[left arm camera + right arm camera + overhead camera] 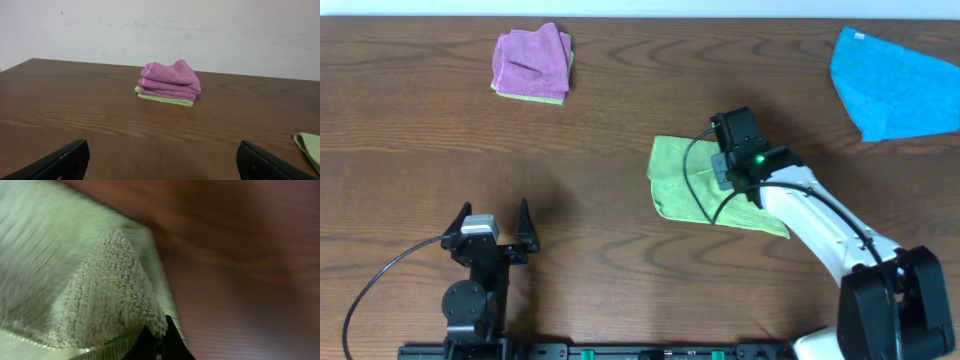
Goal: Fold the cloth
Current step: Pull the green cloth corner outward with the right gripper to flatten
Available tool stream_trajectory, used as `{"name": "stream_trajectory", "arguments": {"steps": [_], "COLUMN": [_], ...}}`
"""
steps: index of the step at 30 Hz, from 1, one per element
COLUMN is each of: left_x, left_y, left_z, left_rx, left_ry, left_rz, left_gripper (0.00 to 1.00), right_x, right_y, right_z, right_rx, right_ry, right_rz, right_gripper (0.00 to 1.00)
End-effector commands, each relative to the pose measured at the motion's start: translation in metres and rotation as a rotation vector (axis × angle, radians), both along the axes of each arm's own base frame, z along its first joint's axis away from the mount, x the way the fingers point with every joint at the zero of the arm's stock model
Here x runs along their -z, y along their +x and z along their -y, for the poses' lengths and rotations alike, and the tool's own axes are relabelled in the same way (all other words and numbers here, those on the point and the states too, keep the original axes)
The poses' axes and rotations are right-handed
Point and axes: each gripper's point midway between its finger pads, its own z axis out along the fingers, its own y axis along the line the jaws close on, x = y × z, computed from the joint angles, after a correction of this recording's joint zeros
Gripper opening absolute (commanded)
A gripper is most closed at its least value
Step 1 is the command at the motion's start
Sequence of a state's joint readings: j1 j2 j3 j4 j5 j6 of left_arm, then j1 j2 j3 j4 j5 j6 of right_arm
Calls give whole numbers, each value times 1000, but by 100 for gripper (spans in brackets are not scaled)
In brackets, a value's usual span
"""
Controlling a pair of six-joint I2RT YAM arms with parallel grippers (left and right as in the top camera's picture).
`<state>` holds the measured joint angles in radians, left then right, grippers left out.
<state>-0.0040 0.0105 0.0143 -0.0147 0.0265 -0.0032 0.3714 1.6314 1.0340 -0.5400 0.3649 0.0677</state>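
Lime-green cloth (685, 185), a limp looped-pile square, lies flat to the right of and nearer than the pink stack (531, 63). Right gripper (159, 342) is clamped on a tented corner; left gripper (496, 218), nearer than the stack, stands wide apart and empty. Likely risk: the shallow pinch lets the plush corner slip free.

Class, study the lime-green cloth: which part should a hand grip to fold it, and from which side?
A far-side corner of the cloth, from above. It lies flat on the table, so only a corner offers a thin layer to pinch. The right hand is shut on one there, tenting it.
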Motion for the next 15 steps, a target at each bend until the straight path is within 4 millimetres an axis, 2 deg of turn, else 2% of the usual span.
{"name": "stream_trajectory", "arguments": {"steps": [1, 5, 9, 13, 14, 15], "left_x": [18, 18, 18, 18, 18, 18], "left_y": [-2, -2, -2, -2, -2, -2], "left_z": [0, 0, 0, 0, 0, 0], "left_rx": [-4, -4, -4, -4, -4, -4], "left_ry": [-2, -2, -2, -2, -2, -2], "left_rz": [-64, -64, -64, -64, -64, -64], "left_gripper": [95, 95, 95, 95, 95, 95], "right_x": [-29, -47, -54, -52, -50, -49], "right_y": [18, 28, 37, 42, 43, 44], "right_z": [31, 54, 58, 64, 65, 64], "right_rx": [115, 231, 261, 332, 336, 337], "right_ry": [-113, -185, -179, -148, -149, -148], "right_rz": [126, 233, 294, 356, 359, 364], "right_gripper": [1, 1, 1, 4, 11, 41]}}
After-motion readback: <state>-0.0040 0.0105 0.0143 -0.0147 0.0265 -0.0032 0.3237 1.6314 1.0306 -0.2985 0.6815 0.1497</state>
